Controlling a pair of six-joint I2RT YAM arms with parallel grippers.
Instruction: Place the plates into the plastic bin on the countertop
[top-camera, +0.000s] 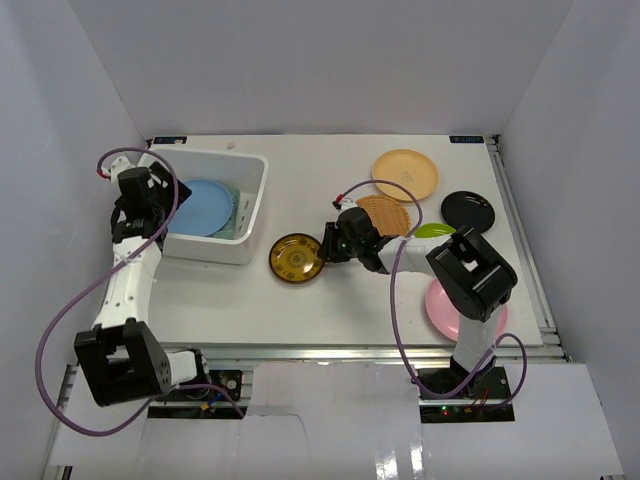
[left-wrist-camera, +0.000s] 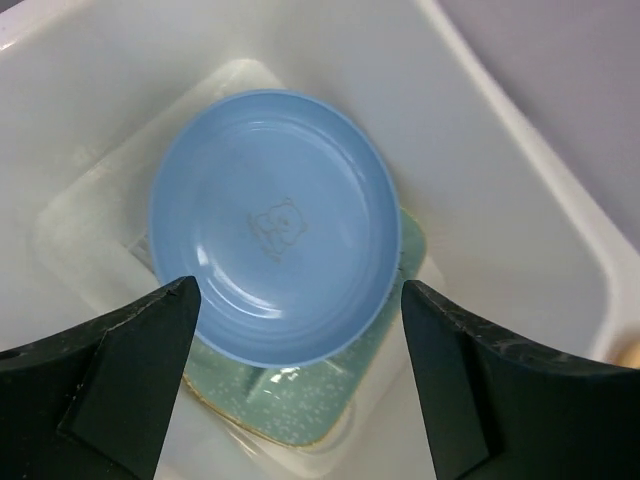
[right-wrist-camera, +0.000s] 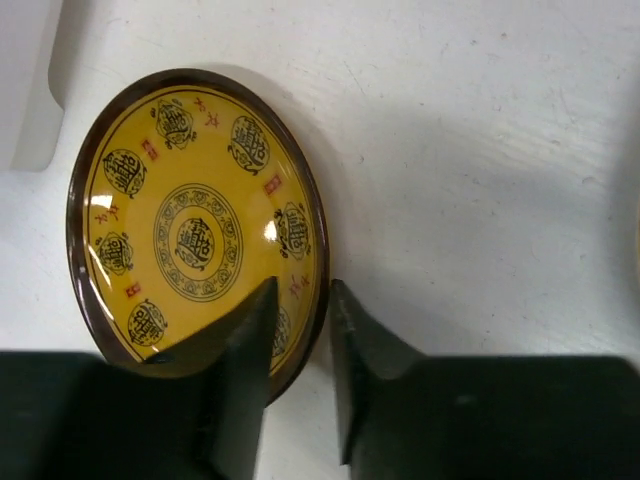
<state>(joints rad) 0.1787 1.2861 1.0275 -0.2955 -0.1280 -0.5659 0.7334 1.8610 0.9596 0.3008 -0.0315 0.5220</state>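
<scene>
In the white plastic bin (top-camera: 255, 215) a blue plate (left-wrist-camera: 275, 225) lies on a pale green rectangular plate (left-wrist-camera: 290, 400). My left gripper (left-wrist-camera: 300, 290) hangs open above them, holding nothing. On the countertop (top-camera: 330, 310) right of the bin lies the brown-gold patterned plate (right-wrist-camera: 190, 220). My right gripper (right-wrist-camera: 300, 290) is closed over its right rim, one finger inside the dish and one outside. The plate still rests flat.
Behind and right of the right arm lie a peach plate (top-camera: 405, 173), a tan woven-look plate (top-camera: 390, 212), a black plate (top-camera: 468, 209) and a lime green plate (top-camera: 432, 231). A pink plate (top-camera: 440, 310) is partly hidden under the right arm.
</scene>
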